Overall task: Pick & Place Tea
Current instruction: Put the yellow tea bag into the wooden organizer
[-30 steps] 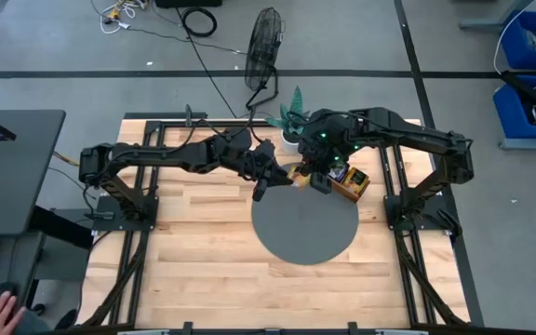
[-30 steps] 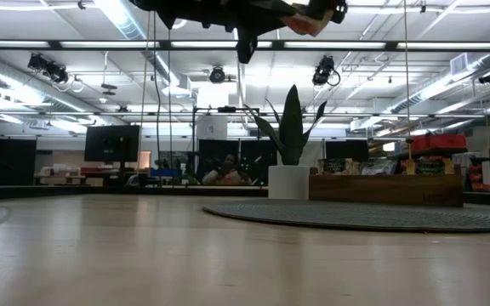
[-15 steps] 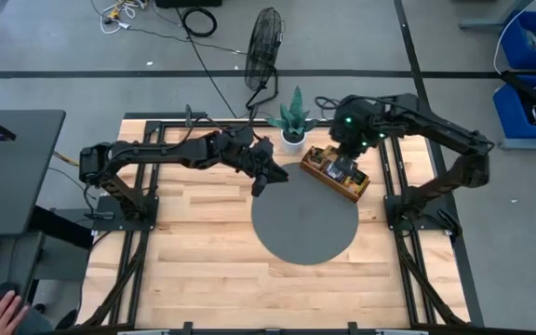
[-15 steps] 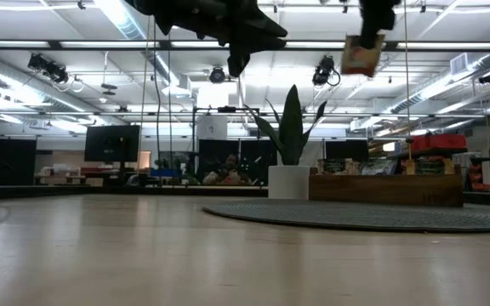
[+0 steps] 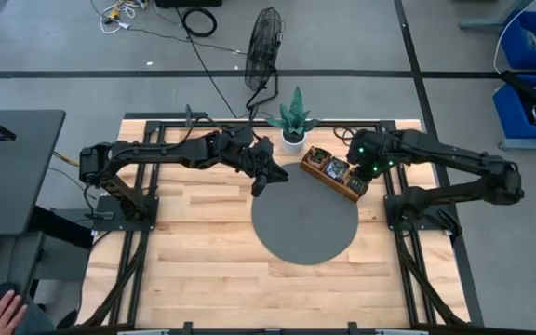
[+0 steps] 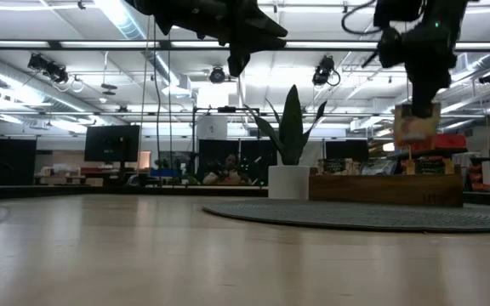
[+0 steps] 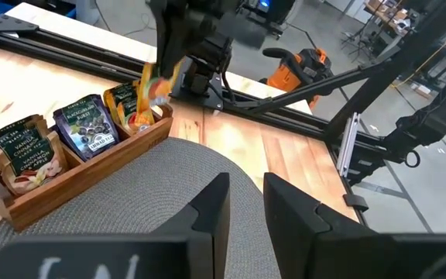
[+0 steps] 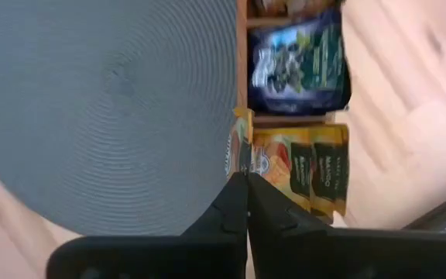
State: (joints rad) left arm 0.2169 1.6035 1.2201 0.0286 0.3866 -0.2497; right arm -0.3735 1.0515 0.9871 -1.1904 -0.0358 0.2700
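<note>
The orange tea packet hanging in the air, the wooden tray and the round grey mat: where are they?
orange tea packet (image 6: pixel 416 124), low view, middle of its face.
wooden tray (image 7: pixel 91 174), left wrist view, its front wall.
round grey mat (image 5: pixel 303 225), high view, its bare centre.

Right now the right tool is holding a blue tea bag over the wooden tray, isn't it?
Not blue. The right tool holds an orange-yellow tea bag above the wooden tray, as the low view shows. The left wrist view shows the same colour; the blue tea bags sit in the tray.
</note>
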